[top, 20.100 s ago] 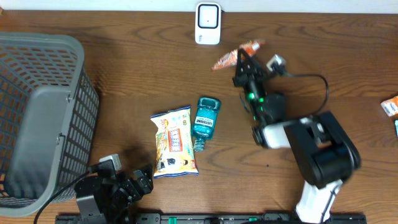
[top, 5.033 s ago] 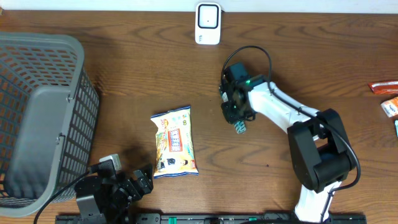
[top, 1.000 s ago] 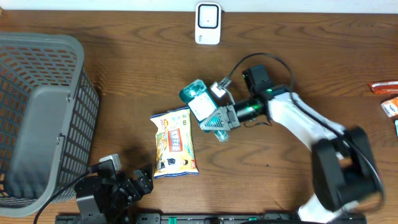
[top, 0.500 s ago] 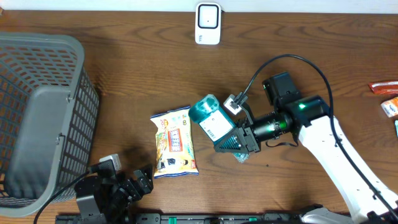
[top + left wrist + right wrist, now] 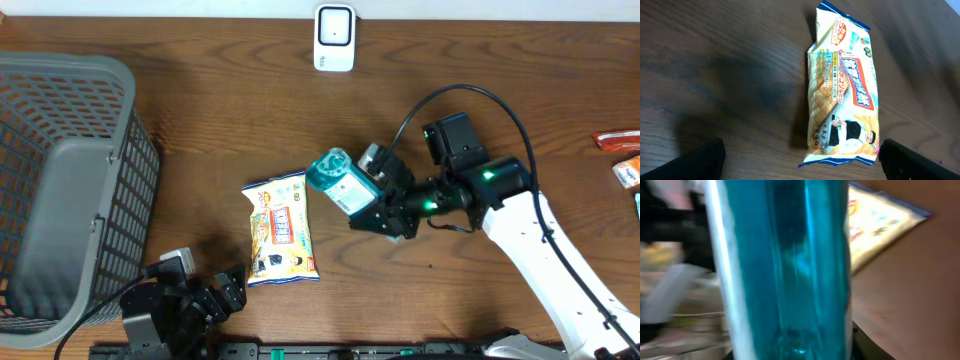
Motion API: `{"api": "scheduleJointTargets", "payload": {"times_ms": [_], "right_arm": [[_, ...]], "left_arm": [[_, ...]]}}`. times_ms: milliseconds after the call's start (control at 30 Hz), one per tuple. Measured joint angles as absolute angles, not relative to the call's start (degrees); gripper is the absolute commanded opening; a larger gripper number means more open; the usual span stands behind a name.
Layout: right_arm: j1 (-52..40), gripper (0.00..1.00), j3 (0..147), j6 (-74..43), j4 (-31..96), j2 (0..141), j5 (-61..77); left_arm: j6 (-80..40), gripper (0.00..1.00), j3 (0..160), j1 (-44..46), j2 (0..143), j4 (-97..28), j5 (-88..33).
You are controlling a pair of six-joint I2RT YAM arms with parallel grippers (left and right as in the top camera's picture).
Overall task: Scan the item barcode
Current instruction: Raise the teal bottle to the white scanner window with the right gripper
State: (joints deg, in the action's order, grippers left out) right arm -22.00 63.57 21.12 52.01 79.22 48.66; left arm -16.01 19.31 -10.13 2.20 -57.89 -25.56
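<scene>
A grey basket (image 5: 60, 180) is sitting at the far left of the wooden table (image 5: 200, 100). Below it, at the near edge, the left gripper (image 5: 215, 295) is resting low with its jaws spread wide and holding nothing. In the left wrist view its dark fingers (image 5: 697, 159) are showing only at the two bottom corners.

A yellow snack packet (image 5: 281, 228) is lying flat on the table just ahead of that gripper, printed side up and well apart from the basket.

Just right of the packet, a blue bottle (image 5: 340, 185) is hanging above the table, tilted, with its white label facing up. The right gripper (image 5: 385, 210) is clamping it by one end, its jaws closed narrowly around the bottle. In the right wrist view the bottle (image 5: 785, 265) is filling most of the frame, blurred, with a corner of the snack packet (image 5: 880, 220) showing behind it.

A white device (image 5: 334, 38) is standing at the far edge of the table, well apart from the bottle.

At the right edge, an orange packet (image 5: 618, 140) and a small box (image 5: 628, 172) are lying near each other.
</scene>
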Motion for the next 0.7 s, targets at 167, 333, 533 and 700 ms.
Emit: {"api": "scheduleJointTargets", "payload": {"times_ms": [167,333,533,700], "right_arm": [[-23.46,0.01,63.51,19.86,41.98,79.57,38.17],[-23.59,0.01,63.51,16.19,30.02,82.52,28.25],[-23.59,0.01,63.51,12.58,15.64,90.72,19.9],[-23.59,0.02,64.16,11.6,9.56,96.92,14.37]], "left_arm": [[-16.01,0.98,19.31,-10.13,2.2,-57.91,-25.56],[-16.01,0.98,19.31,-10.13,2.2,-57.91,-25.56],[-16.01,0.99,19.31,-10.13,2.2,-57.91,-25.56],[-16.01,0.98,19.31,-10.13,2.2,-57.91,-25.56]]}}
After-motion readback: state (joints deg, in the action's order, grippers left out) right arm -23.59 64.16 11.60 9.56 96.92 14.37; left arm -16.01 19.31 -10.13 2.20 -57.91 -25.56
